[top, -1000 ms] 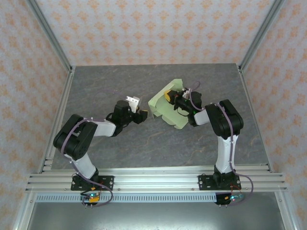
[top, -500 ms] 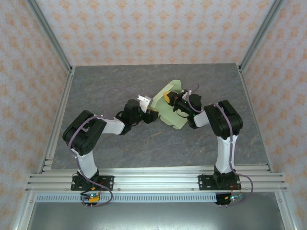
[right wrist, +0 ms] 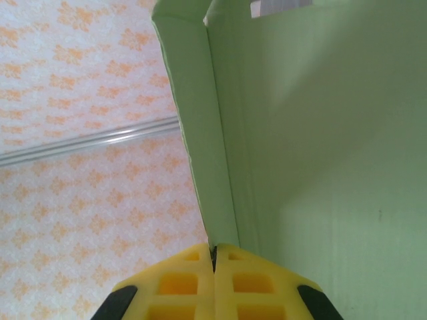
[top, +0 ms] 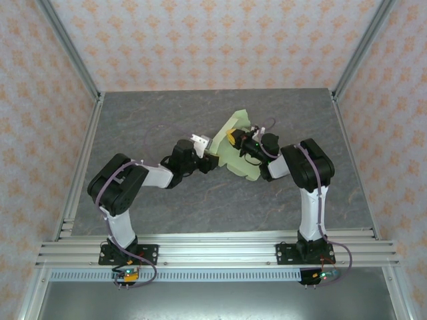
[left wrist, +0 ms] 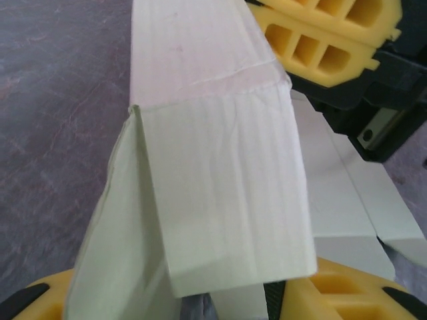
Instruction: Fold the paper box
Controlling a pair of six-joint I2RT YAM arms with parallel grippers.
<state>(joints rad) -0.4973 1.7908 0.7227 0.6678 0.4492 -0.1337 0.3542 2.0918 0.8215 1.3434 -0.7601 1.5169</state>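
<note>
Right pincer [right wrist: 215,263] is clamped shut on a thin folded edge of the pale yellowish-green thin card paper box [top: 239,152], with its yellow foam pads [right wrist: 180,283] pressed together. The paper box is part-folded, between the two pincers, over the middle of the grey marbled tabletop [top: 147,120]. Left pincer [left wrist: 193,300] has its jaws apart, straddling a raised creased flap [left wrist: 227,200] of the box. Can't tell if the pads touch it. Right pincer's pads sit just beyond that flap.
</note>
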